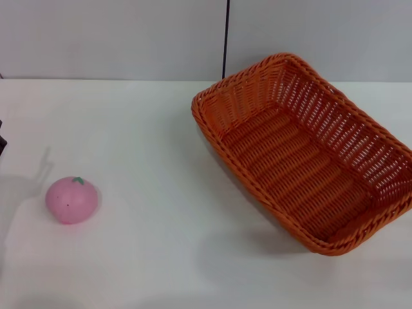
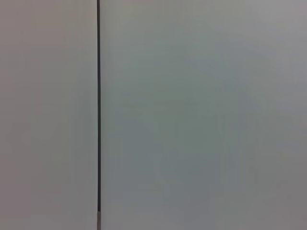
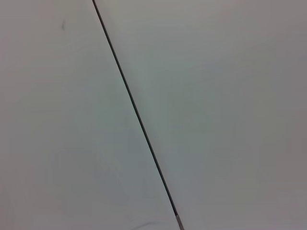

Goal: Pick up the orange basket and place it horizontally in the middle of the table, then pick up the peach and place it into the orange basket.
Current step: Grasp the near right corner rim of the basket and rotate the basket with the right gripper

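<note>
The orange basket (image 1: 308,154) lies on the right half of the white table (image 1: 148,167) in the head view, set at a diagonal with its open side up and nothing inside. The pink peach (image 1: 71,199), green leaf on top, rests on the table at the near left. Neither gripper shows in the head view; only a dark sliver of something sits at the left edge. Both wrist views show just a pale wall with a thin dark seam.
The wall (image 1: 116,38) rises behind the table's far edge, with a dark vertical seam (image 1: 226,38) just behind the basket. Bare white tabletop lies between the peach and the basket. A faint shadow falls on the table left of the peach.
</note>
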You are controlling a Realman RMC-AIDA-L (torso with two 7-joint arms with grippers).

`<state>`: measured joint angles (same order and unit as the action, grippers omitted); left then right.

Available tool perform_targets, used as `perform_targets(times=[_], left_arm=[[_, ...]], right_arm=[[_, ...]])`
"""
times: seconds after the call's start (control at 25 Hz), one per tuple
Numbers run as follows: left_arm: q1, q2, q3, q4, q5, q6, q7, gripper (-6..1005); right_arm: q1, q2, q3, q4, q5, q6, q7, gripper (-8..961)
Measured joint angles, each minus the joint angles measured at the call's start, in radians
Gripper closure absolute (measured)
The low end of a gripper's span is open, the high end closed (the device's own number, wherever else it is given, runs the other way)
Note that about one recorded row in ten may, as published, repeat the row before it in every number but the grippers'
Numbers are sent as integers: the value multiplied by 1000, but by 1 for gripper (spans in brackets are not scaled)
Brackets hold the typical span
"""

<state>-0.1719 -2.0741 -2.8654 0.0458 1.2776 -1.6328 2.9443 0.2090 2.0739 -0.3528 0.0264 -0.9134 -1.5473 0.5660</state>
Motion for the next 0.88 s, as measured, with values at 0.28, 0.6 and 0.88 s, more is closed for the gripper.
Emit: perform_targets(times=[0.28, 0.6, 0.88], left_arm=[[-4, 1, -5, 0, 0, -1, 1, 169], [0, 2, -19, 7, -3, -20, 1, 169], [-4, 1, -19, 17, -3, -14, 2, 170]], right_arm=[[2, 0, -5, -4, -1, 1, 0, 169], [-39, -3, -75, -196, -157, -49, 194, 170], [-54, -11, -76, -701, -518, -29, 859, 171]])
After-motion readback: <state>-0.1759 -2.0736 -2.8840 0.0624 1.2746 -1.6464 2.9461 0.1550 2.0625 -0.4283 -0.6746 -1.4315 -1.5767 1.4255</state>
